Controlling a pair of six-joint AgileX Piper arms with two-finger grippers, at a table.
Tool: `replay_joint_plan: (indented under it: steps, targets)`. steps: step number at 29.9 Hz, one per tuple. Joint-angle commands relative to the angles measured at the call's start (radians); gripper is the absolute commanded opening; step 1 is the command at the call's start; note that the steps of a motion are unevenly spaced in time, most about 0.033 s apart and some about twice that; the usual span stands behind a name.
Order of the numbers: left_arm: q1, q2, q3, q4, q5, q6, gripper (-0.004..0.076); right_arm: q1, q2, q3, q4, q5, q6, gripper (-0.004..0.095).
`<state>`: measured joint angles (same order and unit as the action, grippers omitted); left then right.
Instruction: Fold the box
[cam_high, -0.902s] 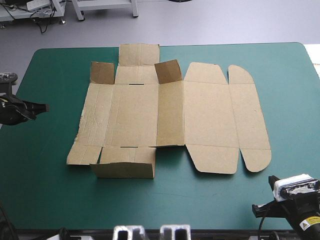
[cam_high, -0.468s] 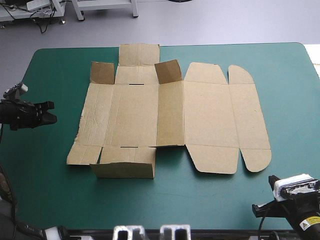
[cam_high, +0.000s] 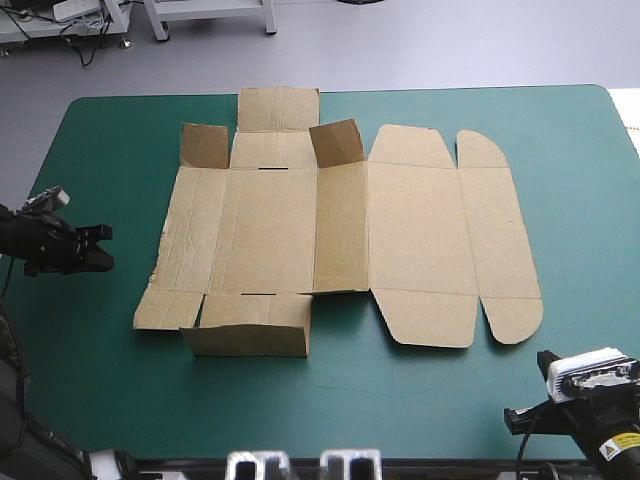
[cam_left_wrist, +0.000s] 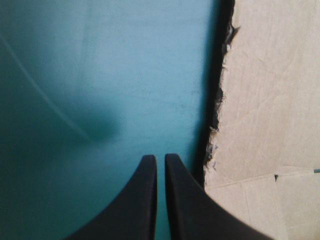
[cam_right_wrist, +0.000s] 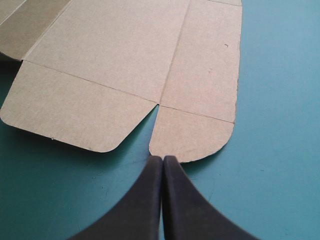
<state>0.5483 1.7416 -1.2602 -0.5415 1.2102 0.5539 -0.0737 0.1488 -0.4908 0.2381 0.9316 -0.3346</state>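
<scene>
The brown box lies as a cut sheet in the middle of the teal-green table, mostly flat. Two small flaps on its far side and one long flap on its near side stand raised. My left gripper hovers over bare cover just off the sheet's torn left edge, fingers shut and holding nothing. In the left wrist view that gripper has the box ahead and to one side. My right gripper rests near the table's front right corner. In its own view the right gripper is shut, its tip just short of the box's rounded corner flap.
Bare teal-green cover rings the sheet, with wide strips on the left and along the front edge. The sheet's far flap reaches close to the table's back edge.
My left gripper has come out from the table's left edge and shifted toward the near side, staying left of the sheet. The right arm and the box have not moved.
</scene>
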Motion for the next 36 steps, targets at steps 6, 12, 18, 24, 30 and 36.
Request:
replay_joint_plan:
  steps: [6, 12, 18, 24, 30, 36]
  targets:
    - [0.002, 0.009, -0.029, -0.182, 0.092, -0.026, 0.0353, 0.001, 0.017, -0.025, 0.005, -0.069, -0.007, -0.0024]
    - [-0.006, 0.027, -0.029, -0.251, 0.092, -0.024, 0.0407, 0.001, 0.017, -0.025, 0.005, -0.069, -0.007, -0.0025]
    - [-0.042, 0.075, -0.029, -0.247, 0.092, -0.016, 0.0404, 0.001, 0.017, -0.025, 0.005, -0.069, -0.007, -0.0024]
    - [-0.079, 0.115, -0.029, -0.237, 0.092, 0.009, 0.037, 0.001, 0.017, -0.025, 0.005, -0.069, -0.007, -0.0024]
    - [-0.119, 0.16, -0.029, -0.179, 0.092, 0.016, 0.0363, 0.001, 0.019, -0.025, 0.005, -0.069, -0.007, -0.0024]
    - [-0.167, 0.194, -0.029, -0.166, 0.092, 0.016, 0.0362, 0.001, 0.021, -0.025, 0.005, -0.069, -0.007, -0.0023]
